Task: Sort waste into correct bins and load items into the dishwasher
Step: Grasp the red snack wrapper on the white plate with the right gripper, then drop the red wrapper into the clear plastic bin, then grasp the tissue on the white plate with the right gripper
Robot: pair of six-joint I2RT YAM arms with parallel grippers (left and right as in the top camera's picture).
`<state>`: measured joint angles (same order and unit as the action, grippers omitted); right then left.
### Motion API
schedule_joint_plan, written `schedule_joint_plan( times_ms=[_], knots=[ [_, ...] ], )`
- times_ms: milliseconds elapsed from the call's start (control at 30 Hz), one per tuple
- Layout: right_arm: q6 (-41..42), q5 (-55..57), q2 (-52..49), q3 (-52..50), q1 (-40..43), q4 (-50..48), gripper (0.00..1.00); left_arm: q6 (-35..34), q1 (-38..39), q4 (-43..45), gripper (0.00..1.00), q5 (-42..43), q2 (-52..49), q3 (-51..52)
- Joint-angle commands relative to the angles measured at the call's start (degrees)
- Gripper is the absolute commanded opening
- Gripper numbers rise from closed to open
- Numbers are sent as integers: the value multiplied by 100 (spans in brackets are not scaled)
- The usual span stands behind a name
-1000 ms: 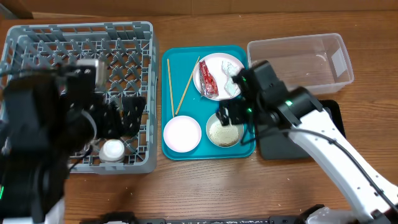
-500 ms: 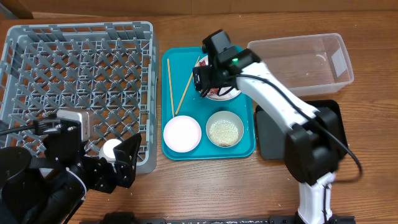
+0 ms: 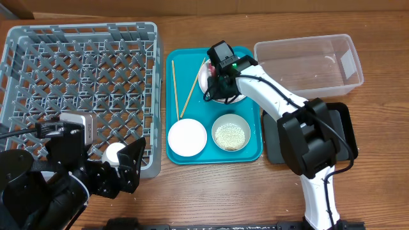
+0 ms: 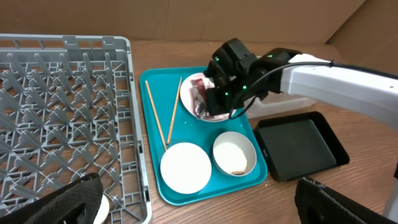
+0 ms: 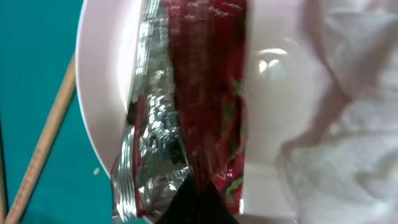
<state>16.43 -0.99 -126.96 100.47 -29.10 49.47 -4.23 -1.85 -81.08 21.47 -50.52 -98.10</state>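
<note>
Wrapper [image 5: 205,93]: you see crinkled foil, glossy red, with a silvery side.
Plate [image 5: 270,106]: smooth, glossy white, catching glare; it sits at 12 o'clock on the teal tray [image 3: 185,64].
Teal tray: smooth plastic with a slight sheen.
Chopsticks [image 3: 172,89]: pale bare wood, matt.
Rice [image 3: 231,135]: dull, grainy.
Dish rack [image 3: 77,76]: matt grey plastic.
Tub [image 3: 307,61]: clear, shiny plastic.
Black tray [image 4: 298,146]: smooth and dull.
Table [image 3: 223,191]: brown wood grain.

— Setting, type?
— Robot test bench, kitchen mock-up.
— Evidence?
— Wooden table [image 3: 211,191]; grey dish rack [image 3: 77,70] standing on it, left; teal tray [image 3: 185,64], centre; cardboard sheets [image 4: 186,18] along far edge; white robot arm [image 3: 275,96].
</note>
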Motion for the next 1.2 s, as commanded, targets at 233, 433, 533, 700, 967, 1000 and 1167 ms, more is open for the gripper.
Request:
schedule_joint_plan(
  times_ms=[233,433,533,700,967,1000,1167],
  knots=[
    [356,636,1989,129,1023,896,4,103,37,2,100,61,-7,-52],
    [354,627,1950,-144,1814,1071,4,105,37,0,100,61,-7,-52],
    [313,564,1908,-402,1978,909,17,105,37,0,100,61,-9,-52],
    [2,269,1954,-227,1910,798,64,103,37,-9,100,61,-7,-52],
    [-415,-297,1958,-72,824,393,64,105,37,-13,100,61,-7,-52],
    [-452,-48,1934,-107,621,299,66,105,37,-13,100,61,-9,-52],
    [-407,1521,1515,-203,28,-118,68,103,37,-13,100,61,-7,-52]
  ],
)
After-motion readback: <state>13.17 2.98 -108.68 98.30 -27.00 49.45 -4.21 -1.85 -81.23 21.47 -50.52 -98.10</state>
